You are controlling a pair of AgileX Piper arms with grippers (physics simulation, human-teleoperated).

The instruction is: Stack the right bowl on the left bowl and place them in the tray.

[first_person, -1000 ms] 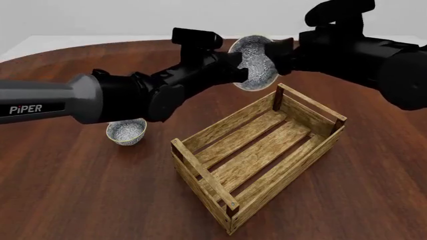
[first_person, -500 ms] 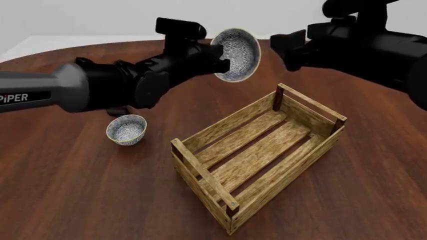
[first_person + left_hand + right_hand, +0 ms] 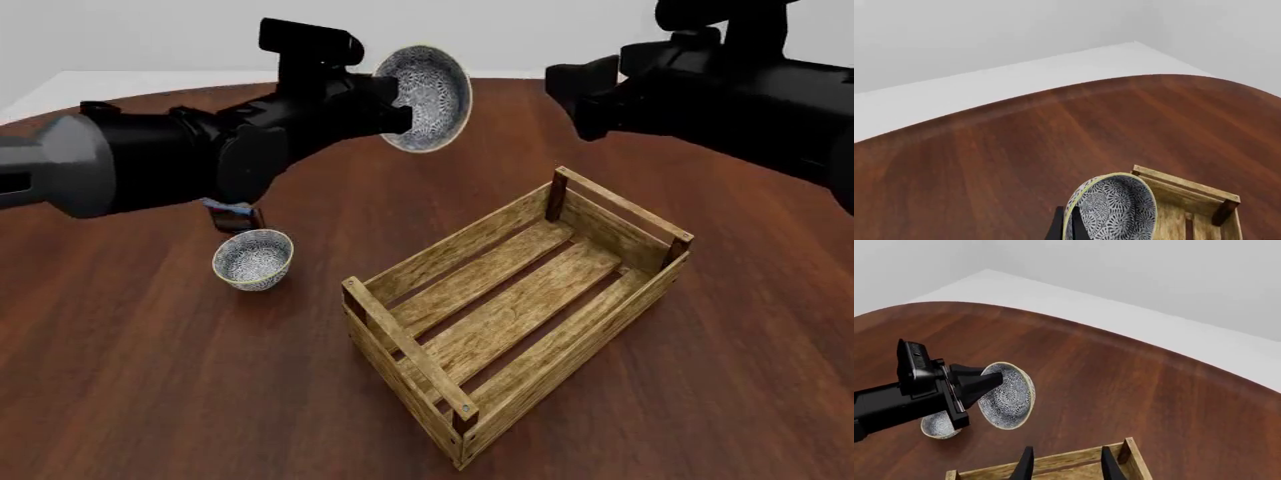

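My left gripper (image 3: 399,106) is shut on the rim of a patterned blue-white bowl (image 3: 426,96) and holds it tilted on edge, high above the table, left of and beyond the tray (image 3: 407,350). The same bowl shows at the bottom of the left wrist view (image 3: 1115,210), with the tray's end rail (image 3: 1184,184) behind it. A second, smaller-looking patterned bowl (image 3: 252,259) sits upright on the table left of the tray. My right gripper (image 3: 577,98) is open and empty, raised above the tray's far end; its fingers (image 3: 1026,465) show apart over the tray (image 3: 1074,456).
A small red-blue box (image 3: 230,214) peeks out under the left arm, just beyond the bowl on the table. The right wrist view shows the left arm (image 3: 901,400) holding the bowl (image 3: 1009,396), with the other bowl (image 3: 937,425) below. The round wooden table (image 3: 160,380) ends at the back.
The right gripper has let go of the bowl and drawn back to the right. The left gripper has carried the bowl left and upward, away from the right gripper.
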